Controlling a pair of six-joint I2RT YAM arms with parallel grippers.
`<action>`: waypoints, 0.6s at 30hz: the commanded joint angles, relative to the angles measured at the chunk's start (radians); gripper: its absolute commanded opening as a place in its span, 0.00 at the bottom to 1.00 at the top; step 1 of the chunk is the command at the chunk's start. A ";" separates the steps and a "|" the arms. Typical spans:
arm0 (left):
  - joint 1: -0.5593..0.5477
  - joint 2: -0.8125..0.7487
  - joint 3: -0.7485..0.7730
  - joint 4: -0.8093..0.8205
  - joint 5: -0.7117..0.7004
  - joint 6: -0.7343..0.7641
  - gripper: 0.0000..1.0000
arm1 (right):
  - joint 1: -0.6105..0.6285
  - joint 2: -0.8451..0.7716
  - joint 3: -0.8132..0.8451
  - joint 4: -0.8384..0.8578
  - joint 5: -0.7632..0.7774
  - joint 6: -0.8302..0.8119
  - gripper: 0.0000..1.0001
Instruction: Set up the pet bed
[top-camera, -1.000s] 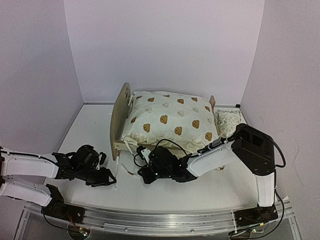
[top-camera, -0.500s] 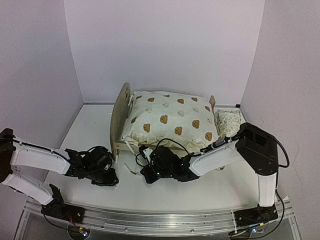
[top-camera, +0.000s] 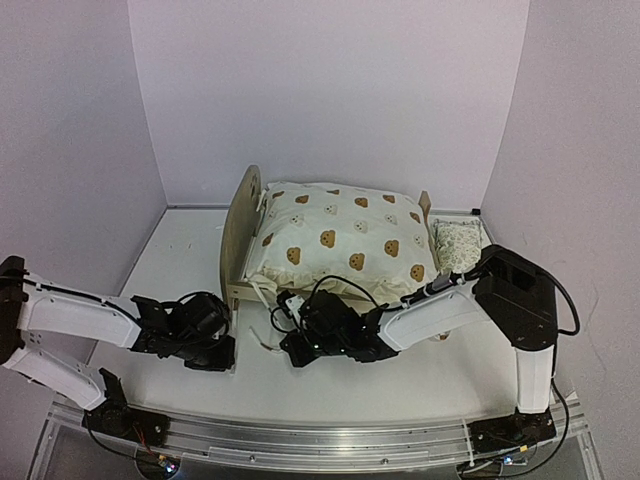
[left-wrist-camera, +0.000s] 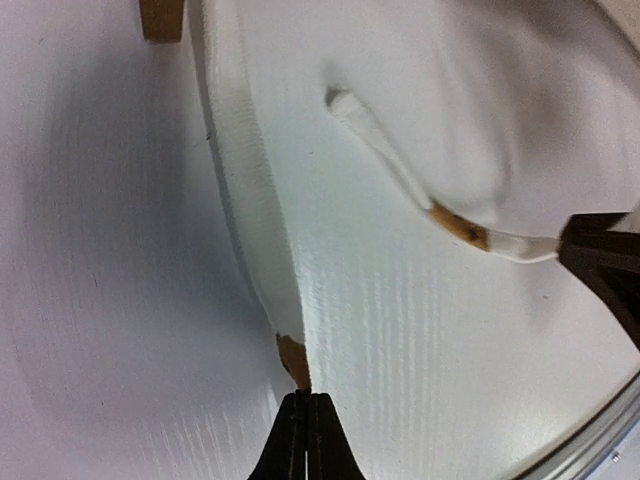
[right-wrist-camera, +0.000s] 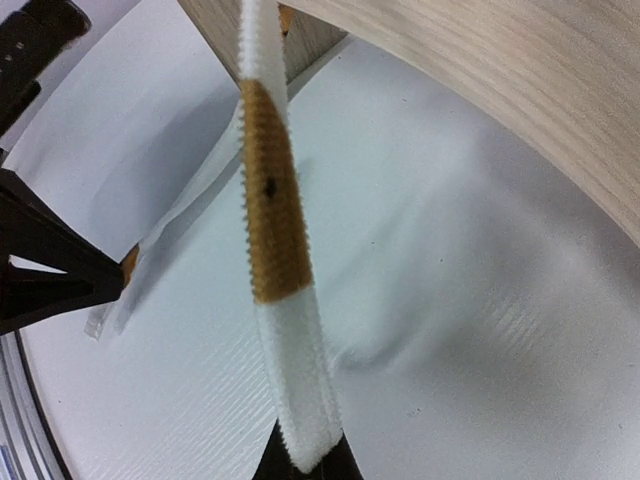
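Cream quilt with brown and white bear faces, puffed up toward the far middle of the white table. Speckled green pillow just beside its right side, by the far right corner.

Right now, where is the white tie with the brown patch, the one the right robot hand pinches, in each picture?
Top external: tie, thin white strip just below the pet bed, left of centre.
Left wrist: slants across the upper right.
Right wrist: runs straight up the middle.
Shared landmark: the left gripper, shut on the second tie, shows in all three.
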 joint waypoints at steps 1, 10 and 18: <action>-0.005 -0.151 0.044 -0.046 0.069 0.029 0.00 | 0.006 0.040 0.098 -0.015 -0.087 0.040 0.00; -0.006 -0.249 0.013 -0.044 0.181 0.029 0.00 | 0.006 0.200 0.298 -0.012 -0.213 0.119 0.00; -0.008 -0.251 -0.040 0.012 0.228 0.020 0.00 | 0.007 0.303 0.379 0.022 -0.233 0.168 0.02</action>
